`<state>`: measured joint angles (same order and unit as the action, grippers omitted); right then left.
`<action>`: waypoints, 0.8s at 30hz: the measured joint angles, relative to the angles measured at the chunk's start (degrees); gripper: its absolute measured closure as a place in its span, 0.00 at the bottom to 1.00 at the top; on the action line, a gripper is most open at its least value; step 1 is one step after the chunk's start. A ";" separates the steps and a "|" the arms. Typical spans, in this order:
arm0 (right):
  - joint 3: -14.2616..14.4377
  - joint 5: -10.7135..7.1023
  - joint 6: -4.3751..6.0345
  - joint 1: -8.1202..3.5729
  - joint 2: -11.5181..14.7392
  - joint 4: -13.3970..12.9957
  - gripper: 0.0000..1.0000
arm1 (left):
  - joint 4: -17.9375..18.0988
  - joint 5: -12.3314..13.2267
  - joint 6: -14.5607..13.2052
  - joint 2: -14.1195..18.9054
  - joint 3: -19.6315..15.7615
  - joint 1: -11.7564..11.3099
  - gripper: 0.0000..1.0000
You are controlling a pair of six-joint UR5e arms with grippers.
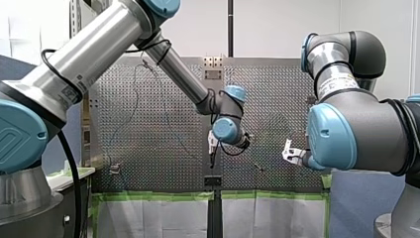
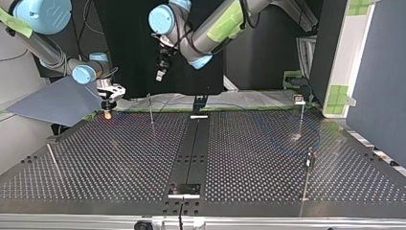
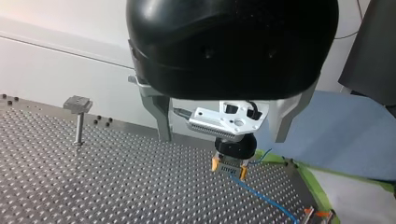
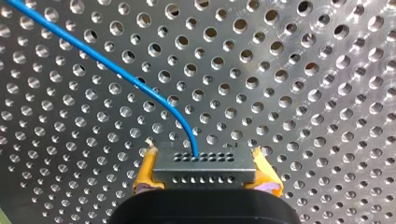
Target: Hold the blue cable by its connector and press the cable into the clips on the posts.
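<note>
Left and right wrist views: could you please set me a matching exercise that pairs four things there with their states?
Things:
1. connector
2. blue cable
3. my left gripper
4. capped post

States:
A. stands upright, bare of cable
B. clamped between yellow pads
C. open, holding nothing
D. curves away over the perforated table

Pairs: 1-B; 2-D; 3-C; 4-A

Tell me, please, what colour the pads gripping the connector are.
Yellow-orange pads on my right gripper, flanking the grey connector; clearest in the right wrist view.
</note>
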<state>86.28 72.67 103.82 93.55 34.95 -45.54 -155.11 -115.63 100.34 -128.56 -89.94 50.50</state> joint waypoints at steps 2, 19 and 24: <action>0.00 0.01 0.00 0.04 0.00 0.00 0.99 | 0.45 -0.94 0.22 1.07 -1.07 -0.27 0.00; -0.01 -0.15 -0.01 0.42 -0.01 -0.02 0.99 | 8.16 -6.52 6.39 9.23 -9.24 -1.92 0.00; -0.01 -0.15 -0.01 0.46 -0.01 0.07 0.99 | 11.17 -7.11 6.43 12.32 -12.32 -1.90 0.00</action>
<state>86.26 72.52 103.82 94.01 34.94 -45.47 -143.94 -122.74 106.76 -116.24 -102.25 48.60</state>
